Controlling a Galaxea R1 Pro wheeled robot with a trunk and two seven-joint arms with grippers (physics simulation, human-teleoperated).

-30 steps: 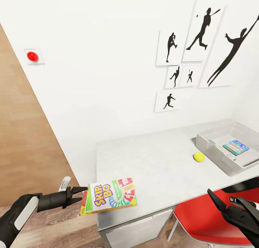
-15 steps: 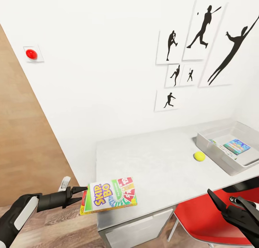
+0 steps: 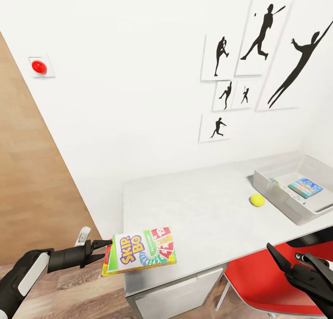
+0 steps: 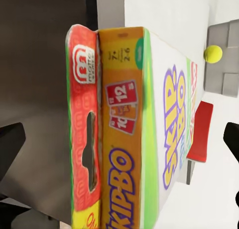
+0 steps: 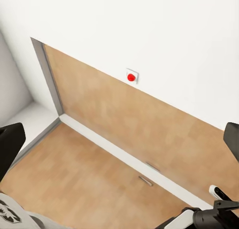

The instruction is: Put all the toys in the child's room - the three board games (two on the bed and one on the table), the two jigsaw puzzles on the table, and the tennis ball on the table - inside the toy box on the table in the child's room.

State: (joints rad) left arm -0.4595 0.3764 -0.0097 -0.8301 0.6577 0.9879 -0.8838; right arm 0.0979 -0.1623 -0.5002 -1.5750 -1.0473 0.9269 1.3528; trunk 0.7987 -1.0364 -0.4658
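Board game (image 3: 141, 253), unheld between open left gripper (image 3: 107, 250) fingers, resting on table corner, toy box (image 3: 296, 189) at two o'clock; right gripper (image 3: 296, 259) splayed, unladen.

Left pincer (image 3: 110, 245) open, right pincer (image 3: 296, 259) agape

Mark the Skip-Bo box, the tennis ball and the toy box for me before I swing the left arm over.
Skip-Bo box (image 3: 141, 256), head view, on its printed top face.
Tennis ball (image 3: 257, 200), head view, on the ball's middle, resting on the table.
Toy box (image 3: 273, 192), head view, on its near long wall.
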